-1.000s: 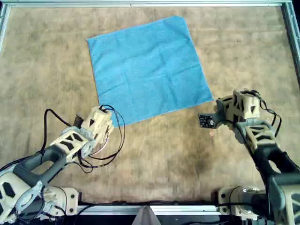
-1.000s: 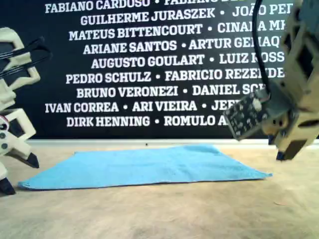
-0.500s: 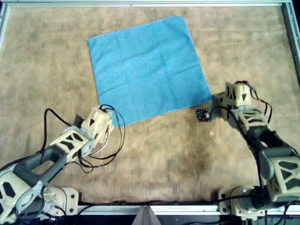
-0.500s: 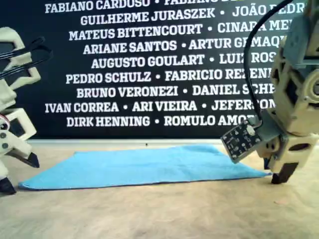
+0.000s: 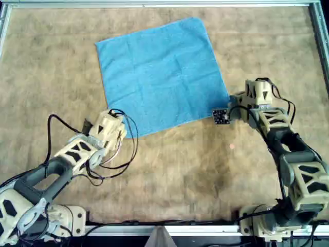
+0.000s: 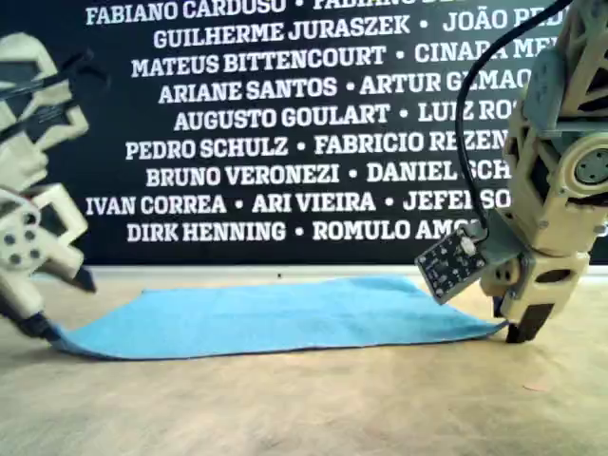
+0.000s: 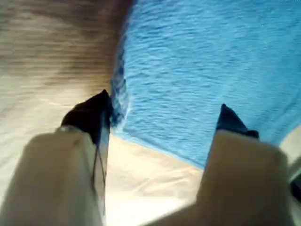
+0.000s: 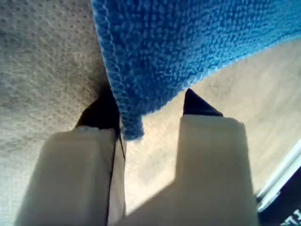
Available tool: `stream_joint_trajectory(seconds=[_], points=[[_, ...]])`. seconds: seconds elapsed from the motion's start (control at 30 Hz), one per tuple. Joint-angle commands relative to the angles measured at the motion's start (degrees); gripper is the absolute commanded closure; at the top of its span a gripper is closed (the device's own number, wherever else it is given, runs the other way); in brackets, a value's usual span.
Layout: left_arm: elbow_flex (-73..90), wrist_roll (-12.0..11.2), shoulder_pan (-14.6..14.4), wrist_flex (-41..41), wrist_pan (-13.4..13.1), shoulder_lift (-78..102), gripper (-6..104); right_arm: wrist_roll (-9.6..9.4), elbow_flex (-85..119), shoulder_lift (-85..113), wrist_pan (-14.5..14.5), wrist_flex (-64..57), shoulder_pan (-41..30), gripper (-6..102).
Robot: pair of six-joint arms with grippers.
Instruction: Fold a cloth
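Two arms reach toward one light blue cloth (image 5: 162,74) that lies spread flat on the tan table (image 5: 195,170), turned a little so that its corners point off the table's edges. In the overhead view the cloth sits in the upper middle of the table, with one arm coming in from the lower left and the other from the lower right.

The left gripper (image 5: 114,122) is at the cloth's near-left corner as the overhead view shows it. In the left wrist view its two dark fingertips (image 7: 91,117) stand wide apart, one at the hem by the corner and the other over the terry surface, with the corner of the cloth (image 7: 197,80) lying between them; the jaws have not closed on it. In the exterior view this gripper (image 6: 43,318) is low at the cloth's (image 6: 275,313) left end.

The right gripper (image 5: 235,103) is at the cloth's near-right corner in the overhead view. In the right wrist view its fingertips (image 8: 101,113) are also spread, and the hemmed corner of the cloth (image 8: 188,42) hangs into the gap between them, against one finger. In the exterior view the right gripper (image 6: 521,328) touches down just beside the cloth's right tip.
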Motion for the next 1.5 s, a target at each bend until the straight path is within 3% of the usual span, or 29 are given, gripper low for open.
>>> stream_joint_trajectory(seconds=[0.0,0.43,0.9,1.17,1.3,1.47], points=[[-3.96,0.26,1.49,-1.23,-0.26,0.62,18,-0.09,-3.69,0.97,-0.26,1.23,0.53,46],[-5.10,0.26,1.49,-1.23,-0.26,-5.80,17,0.00,-3.60,1.05,-0.35,4.22,0.79,46],[-8.96,0.26,1.49,-1.05,-0.26,-11.51,18,-0.09,-3.69,0.97,-0.35,3.96,5.80,46],[-8.17,0.26,1.49,-0.97,-0.35,-11.34,18,-0.09,-3.78,0.97,-0.26,3.52,5.63,52],[-8.88,0.26,1.49,-0.97,-0.35,-11.34,27,-0.09,-3.78,1.32,-0.26,3.43,5.63,65],[-9.05,0.26,1.49,-1.14,-0.09,-9.93,51,-0.09,-3.78,2.46,-0.26,3.34,5.63,82]])
